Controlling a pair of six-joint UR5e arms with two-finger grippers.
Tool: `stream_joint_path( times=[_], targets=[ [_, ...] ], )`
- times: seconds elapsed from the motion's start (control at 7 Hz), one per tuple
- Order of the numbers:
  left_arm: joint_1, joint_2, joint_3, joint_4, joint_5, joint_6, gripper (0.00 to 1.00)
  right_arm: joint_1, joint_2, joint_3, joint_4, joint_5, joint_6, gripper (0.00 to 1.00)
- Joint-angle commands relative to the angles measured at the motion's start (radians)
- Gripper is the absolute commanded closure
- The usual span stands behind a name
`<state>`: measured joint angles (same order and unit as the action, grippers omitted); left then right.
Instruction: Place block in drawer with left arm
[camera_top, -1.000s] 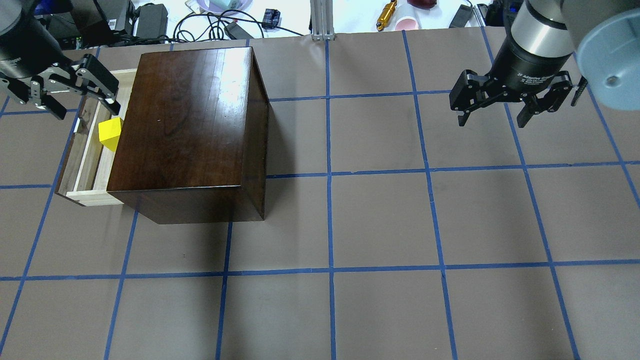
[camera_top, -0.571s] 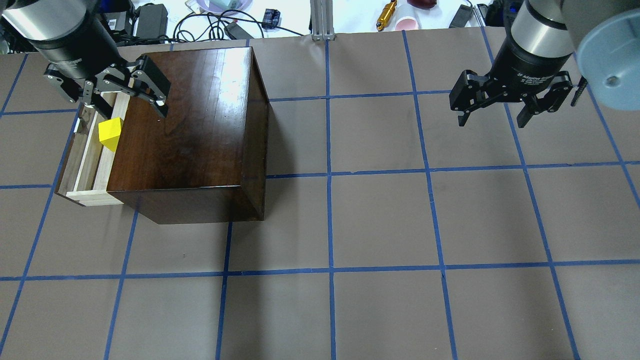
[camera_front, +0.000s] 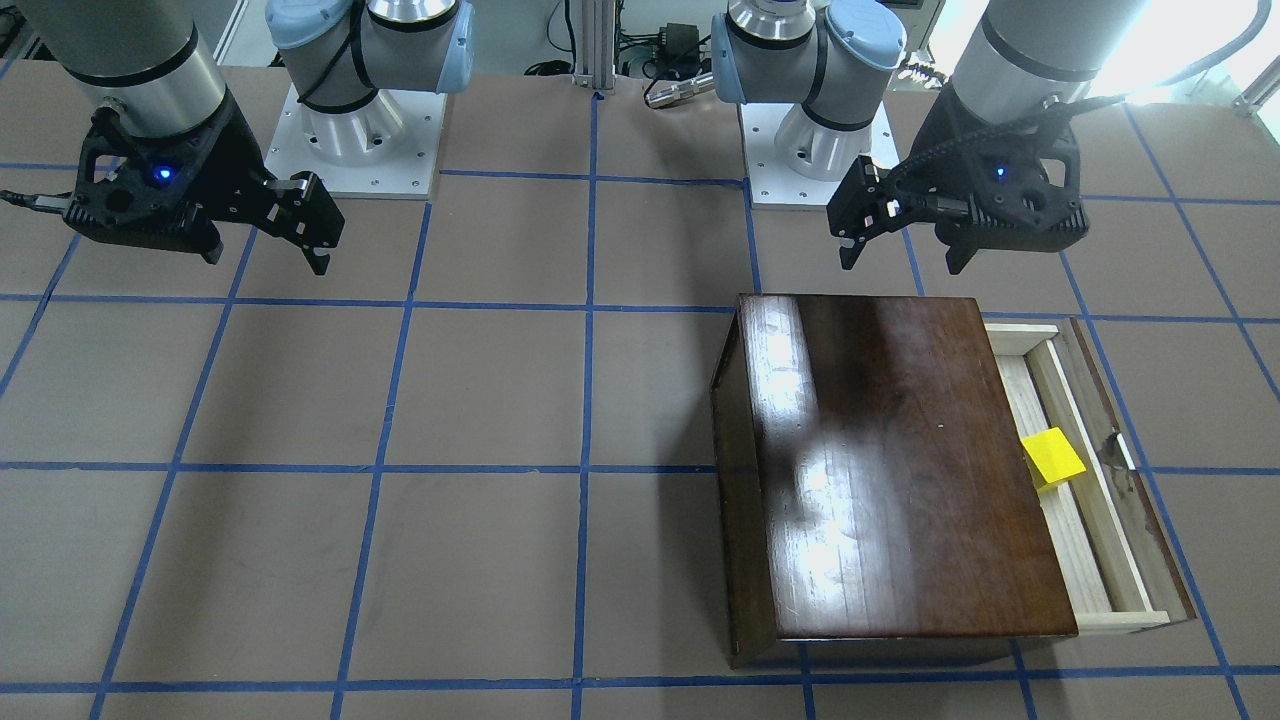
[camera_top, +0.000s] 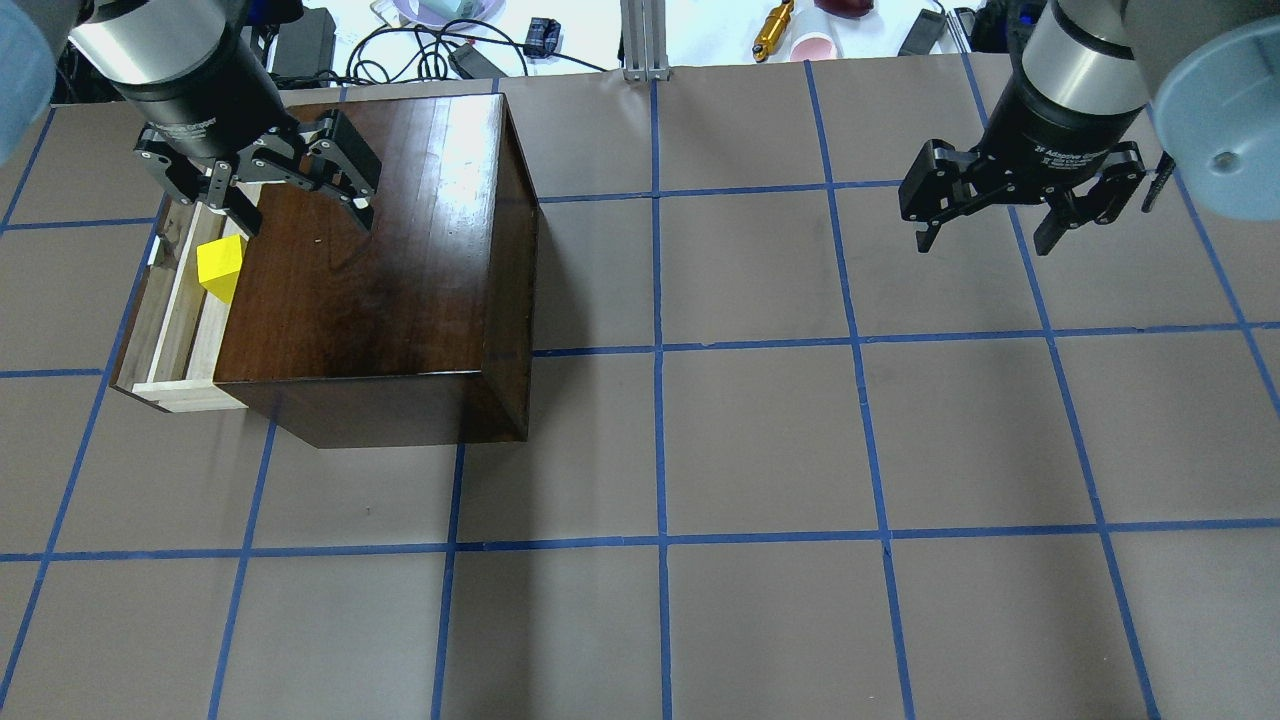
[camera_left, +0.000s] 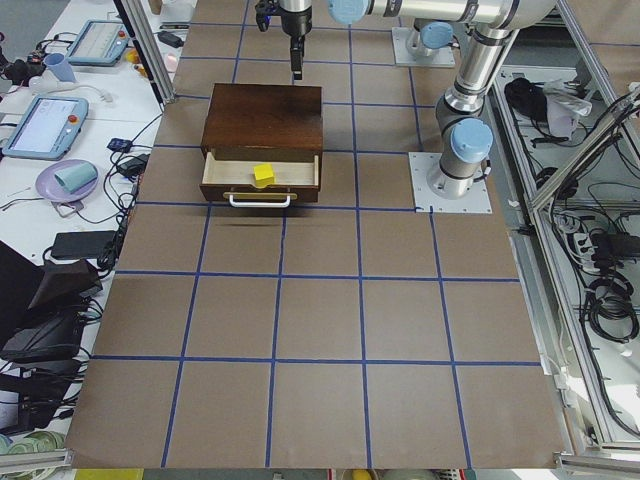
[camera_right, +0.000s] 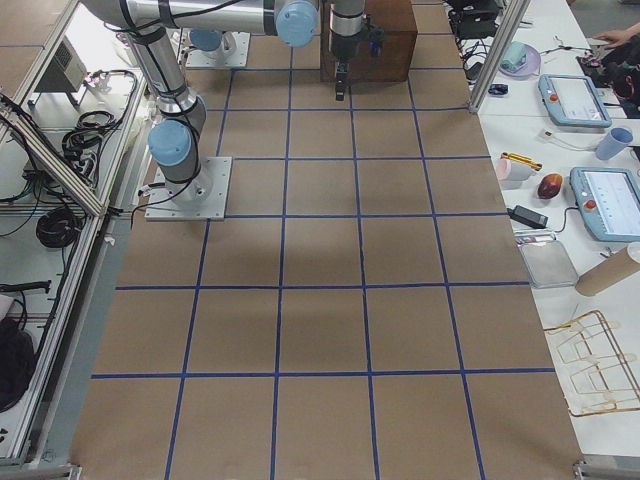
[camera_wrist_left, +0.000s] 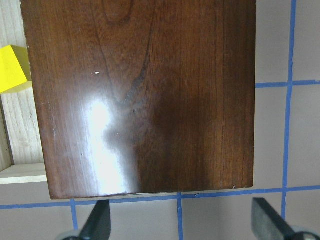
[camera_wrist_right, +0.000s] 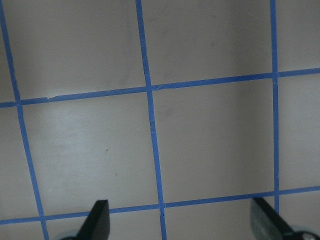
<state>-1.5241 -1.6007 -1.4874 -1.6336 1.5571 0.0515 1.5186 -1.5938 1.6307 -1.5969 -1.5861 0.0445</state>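
The yellow block (camera_top: 221, 266) lies in the pulled-out pale wood drawer (camera_top: 180, 320), against the cabinet's front edge. It also shows in the front view (camera_front: 1054, 457), the left side view (camera_left: 263, 174) and at the left edge of the left wrist view (camera_wrist_left: 11, 68). My left gripper (camera_top: 307, 215) is open and empty, raised above the dark cabinet (camera_top: 380, 250), clear of the block. It shows in the front view (camera_front: 900, 262) too. My right gripper (camera_top: 985, 240) is open and empty, raised over bare table far to the right.
The glossy dark-brown cabinet (camera_front: 890, 470) stands on the brown table with blue tape grid lines. The drawer's dark front panel (camera_front: 1130, 480) sticks out on the cabinet's outer side. Cables and small items (camera_top: 420, 40) lie beyond the table's far edge.
My left gripper has moved right, from over the drawer's outer side to above the cabinet top, staying open. The block has stayed in the drawer. The right arm has not moved.
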Motion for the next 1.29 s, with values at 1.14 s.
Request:
stream_joint_path(
  times=[1.14],
  targets=[
    [0.002, -0.002, -0.031, 0.084, 0.001, -0.007, 0.00, 0.000, 0.000, 0.000, 0.000, 0.000, 0.000, 0.00]
  ],
)
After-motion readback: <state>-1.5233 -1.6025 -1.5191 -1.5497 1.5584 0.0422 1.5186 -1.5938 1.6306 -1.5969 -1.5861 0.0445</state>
